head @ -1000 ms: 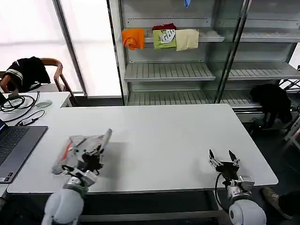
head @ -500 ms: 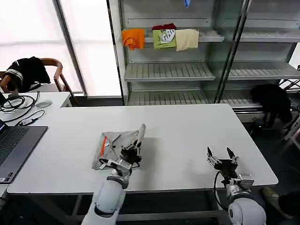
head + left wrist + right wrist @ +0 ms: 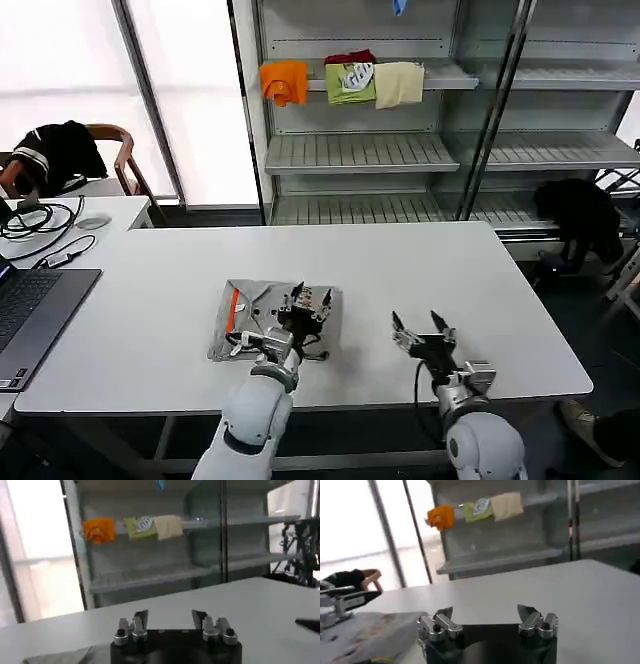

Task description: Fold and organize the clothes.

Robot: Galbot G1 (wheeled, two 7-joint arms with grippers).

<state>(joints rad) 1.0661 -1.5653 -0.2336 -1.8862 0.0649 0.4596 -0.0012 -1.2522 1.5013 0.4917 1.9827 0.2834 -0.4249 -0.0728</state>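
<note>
Over the last second the left gripper has dragged the folded grey shirt (orange-red stripe showing) from the table's left edge to its middle and now sits over it, fingers spread and released. The right gripper, also spread, has moved closer, probably for 1 more fold.
</note>
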